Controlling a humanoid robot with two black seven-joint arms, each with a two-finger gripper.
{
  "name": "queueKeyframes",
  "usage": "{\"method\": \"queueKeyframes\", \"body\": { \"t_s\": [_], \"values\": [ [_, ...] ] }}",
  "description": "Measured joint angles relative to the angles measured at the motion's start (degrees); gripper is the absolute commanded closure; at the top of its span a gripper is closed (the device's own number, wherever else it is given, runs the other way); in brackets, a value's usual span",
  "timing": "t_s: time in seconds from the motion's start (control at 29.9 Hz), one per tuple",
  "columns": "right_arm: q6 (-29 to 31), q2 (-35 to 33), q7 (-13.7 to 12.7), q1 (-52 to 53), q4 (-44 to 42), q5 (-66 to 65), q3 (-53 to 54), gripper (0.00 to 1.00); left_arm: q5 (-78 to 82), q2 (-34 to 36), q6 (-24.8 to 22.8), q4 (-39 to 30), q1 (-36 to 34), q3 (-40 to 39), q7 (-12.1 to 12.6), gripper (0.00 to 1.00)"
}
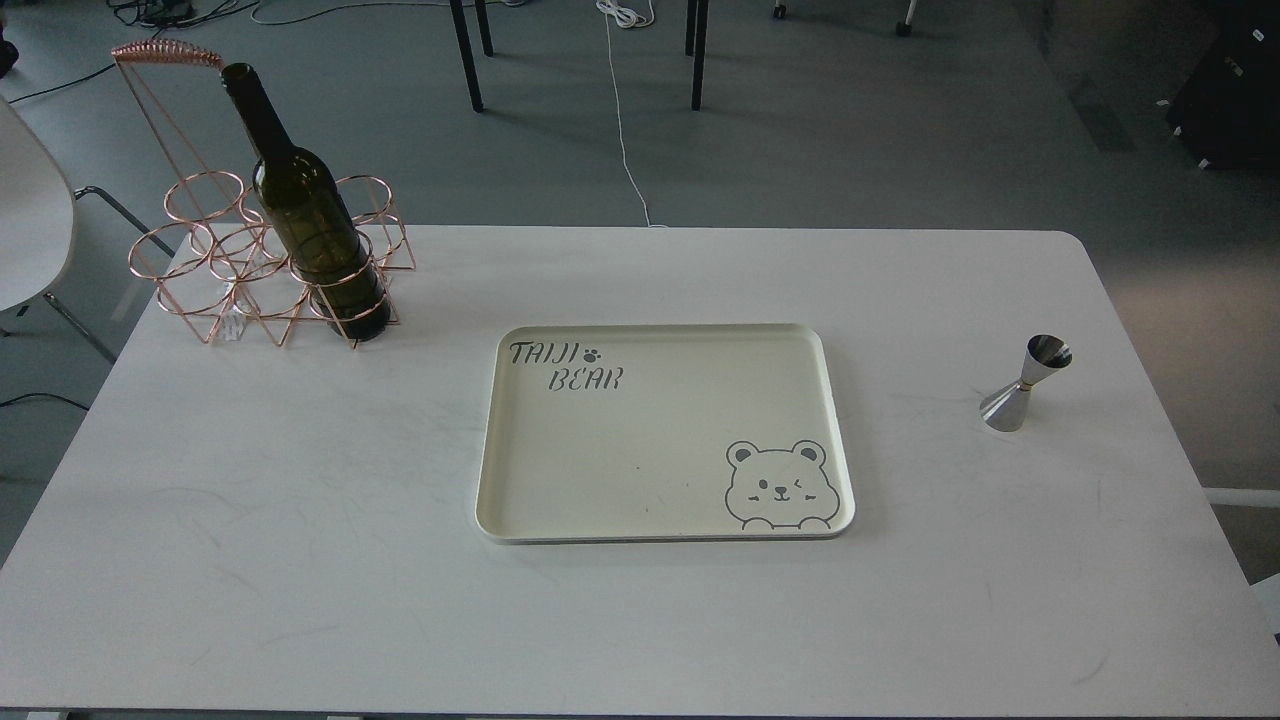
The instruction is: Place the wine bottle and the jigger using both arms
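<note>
The dark olive-green wine bottle (305, 215) stands upright in the front right ring of a copper wire rack (215, 250) at the table's far left. The silver jigger (1025, 385) stands upright on the white table (300, 560) near its right edge. Neither arm nor gripper shows in the head view.
A cream tray (500, 450) with a bear drawing and the words "TAIJI BEAR" lies at the table's middle. A white chair (30, 240) stands off the table's left edge. Black table legs (465, 55) and cables are on the floor beyond.
</note>
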Motion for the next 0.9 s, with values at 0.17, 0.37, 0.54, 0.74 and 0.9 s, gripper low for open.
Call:
{"method": "queueKeyframes", "body": {
  "t_s": [0.17, 0.37, 0.54, 0.74, 0.9],
  "values": [
    [0.0, 0.0, 0.0, -0.1, 0.0, -0.1, -0.5, 0.01, -9.2, -3.3, -6.2, 6.5, 1.3, -0.1, 0.2, 0.02],
    [0.0, 1.2, 0.0, 0.1, 0.6, 0.3, 1.0, 0.01, -16.2, -8.6, -10.5, 13.6, 3.6, -0.2, 0.5, 0.02],
    [0.0, 2.2, -0.9, 0.0, 0.8, 1.5, 1.9, 0.01, -20.4, -10.8, -10.6, 15.1, 7.1, -2.4, 0.5, 0.02],
    [0.0, 5.8, -3.8, -0.2, 0.7, 5.3, 2.2, 0.01, -21.5, -14.4, -10.6, 15.5, 12.6, -6.8, 0.5, 0.02],
    [0.0, 9.7, -4.0, -0.3, 0.4, 5.7, 3.4, 0.01, -21.5, -17.4, -10.6, 15.7, 14.1, -8.3, 0.3, 0.02]
  ]
}}
